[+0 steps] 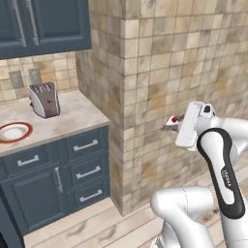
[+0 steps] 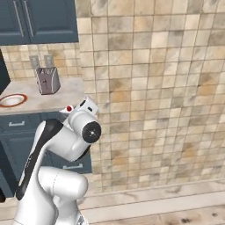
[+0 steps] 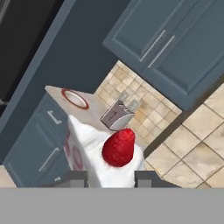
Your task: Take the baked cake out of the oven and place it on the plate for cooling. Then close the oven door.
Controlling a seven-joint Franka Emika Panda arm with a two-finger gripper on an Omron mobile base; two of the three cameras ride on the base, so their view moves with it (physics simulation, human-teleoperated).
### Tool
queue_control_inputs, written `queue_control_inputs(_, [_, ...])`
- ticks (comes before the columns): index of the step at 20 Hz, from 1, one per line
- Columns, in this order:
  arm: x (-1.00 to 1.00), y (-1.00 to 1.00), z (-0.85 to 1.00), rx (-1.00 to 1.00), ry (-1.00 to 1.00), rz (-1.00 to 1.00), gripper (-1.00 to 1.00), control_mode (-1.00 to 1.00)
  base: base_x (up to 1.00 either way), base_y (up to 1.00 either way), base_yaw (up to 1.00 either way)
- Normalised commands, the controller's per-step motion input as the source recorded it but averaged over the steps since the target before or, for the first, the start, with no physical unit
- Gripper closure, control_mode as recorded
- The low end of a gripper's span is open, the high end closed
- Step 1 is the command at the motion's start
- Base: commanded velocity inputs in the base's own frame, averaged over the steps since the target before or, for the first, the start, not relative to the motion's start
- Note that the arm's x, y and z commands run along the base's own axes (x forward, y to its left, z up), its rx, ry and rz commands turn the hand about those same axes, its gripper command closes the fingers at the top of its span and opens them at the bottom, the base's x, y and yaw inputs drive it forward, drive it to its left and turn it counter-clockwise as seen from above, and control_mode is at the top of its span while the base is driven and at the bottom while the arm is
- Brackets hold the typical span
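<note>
Cake in the gripper's hold, in the air

The gripper [image 3: 109,178], part closed, pinches the cake [image 3: 103,153] between its fingertips [image 3: 74,178], well right of the counter [image 1: 72,116] with plate [image 1: 14,131] and toaster [image 1: 44,100].

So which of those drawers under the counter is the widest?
The top-left drawer, directly below the plate. It spans more width than any of the three narrower drawers stacked to its right.

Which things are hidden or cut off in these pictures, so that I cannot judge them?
- Cake: hand view, lower part cut off between the pincer tips.
- Cake in left base view: only small, a white wedge with a red berry, left of the white hand.
- Plate: left base view, left rim cut by the edge.
</note>
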Motion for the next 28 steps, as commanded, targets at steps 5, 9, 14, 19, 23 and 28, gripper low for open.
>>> queue_control_inputs(5, [0.0,0.0,0.0,0.0,0.0,0.0,1.0,1.0,0.42,0.67,0.2])
queue_control_inputs(9, [0.0,0.0,0.0,0.0,0.0,0.0,1.0,1.0,0.35,0.59,0.24])
queue_control_inputs(14, [0.0,0.0,0.0,0.0,0.0,0.0,1.0,1.0,0.46,0.47,0.26])
queue_control_inputs(19, [0.0,0.0,0.0,0.0,0.0,0.0,1.0,1.0,0.62,0.4,0.25])
queue_control_inputs(23, [0.0,0.0,0.0,0.0,0.0,0.0,1.0,1.0,0.61,0.4,0.25])
queue_control_inputs(28, [0.0,0.0,0.0,0.0,0.0,0.0,1.0,1.0,0.46,0.38,0.28])
